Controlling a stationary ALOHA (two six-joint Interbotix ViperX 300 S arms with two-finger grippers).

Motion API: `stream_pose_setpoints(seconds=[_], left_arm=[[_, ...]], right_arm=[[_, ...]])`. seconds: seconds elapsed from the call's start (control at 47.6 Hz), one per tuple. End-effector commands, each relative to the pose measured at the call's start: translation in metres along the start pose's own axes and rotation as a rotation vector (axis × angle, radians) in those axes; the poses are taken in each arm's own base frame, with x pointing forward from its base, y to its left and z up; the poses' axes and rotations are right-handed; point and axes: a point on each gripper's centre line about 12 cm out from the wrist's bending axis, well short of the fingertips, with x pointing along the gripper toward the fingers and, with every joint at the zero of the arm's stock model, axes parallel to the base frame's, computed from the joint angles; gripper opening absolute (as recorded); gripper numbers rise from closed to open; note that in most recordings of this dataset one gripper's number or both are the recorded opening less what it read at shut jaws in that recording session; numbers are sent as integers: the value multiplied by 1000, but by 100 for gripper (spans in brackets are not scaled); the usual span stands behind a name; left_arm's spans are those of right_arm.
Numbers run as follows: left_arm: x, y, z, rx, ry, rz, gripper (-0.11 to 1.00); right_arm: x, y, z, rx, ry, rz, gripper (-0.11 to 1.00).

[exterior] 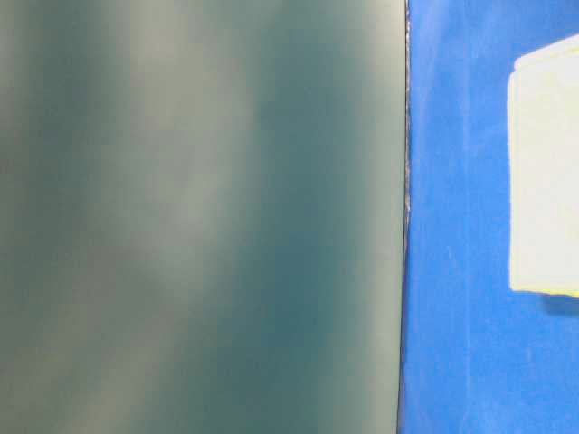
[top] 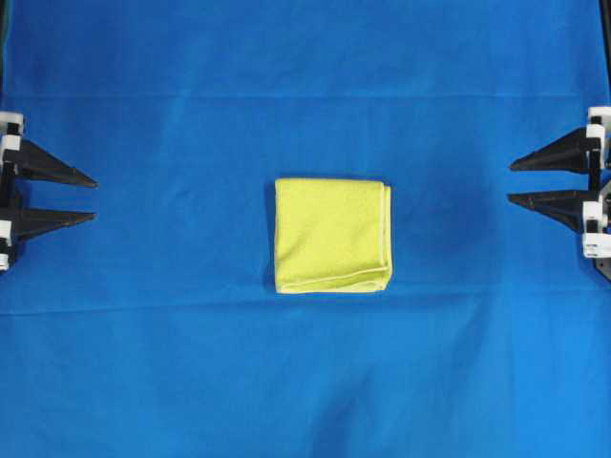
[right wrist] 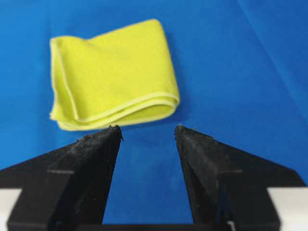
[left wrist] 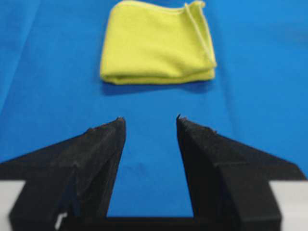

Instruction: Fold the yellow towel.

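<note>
the yellow towel [top: 332, 235] lies in the middle of the overhead frame, folded into a compact square on the blue cloth [top: 305, 382] that covers the tabletop. its layered edges with the pale stitched hem run along its right side and its bottom side in that view, while the left and top sides look like smooth folds. nothing touches it.

the left gripper [top: 94, 198] sits at the far left edge of the overhead frame, its two black fingers pointing right toward the towel, spread apart and holding nothing. the right gripper [top: 510, 181] sits at the far right edge, fingers pointing left, likewise spread with nothing between them. both are well apart from the towel.

in the left wrist view the towel [left wrist: 159, 43] lies at the top centre, beyond the gripper [left wrist: 149, 120]. in the right wrist view the towel [right wrist: 113, 74] lies in the upper left, above the gripper [right wrist: 147, 129].

the table-level view is mostly a blurred grey-green surface; a pale, washed-out piece of the towel [exterior: 547, 172] shows at the right edge on blue.
</note>
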Motion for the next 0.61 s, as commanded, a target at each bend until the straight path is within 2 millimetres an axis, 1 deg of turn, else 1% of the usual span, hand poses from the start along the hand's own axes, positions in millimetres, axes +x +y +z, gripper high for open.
stream_pose_setpoints(seconds=[0.0,0.588], left_arm=[[2,2,3,-3,-6,10,44],[3,4,2,-3,-4,25,44]], right_arm=[[1,-1,6,6,-15,-4,55],[0,-1,8,10,-23,-8,55]])
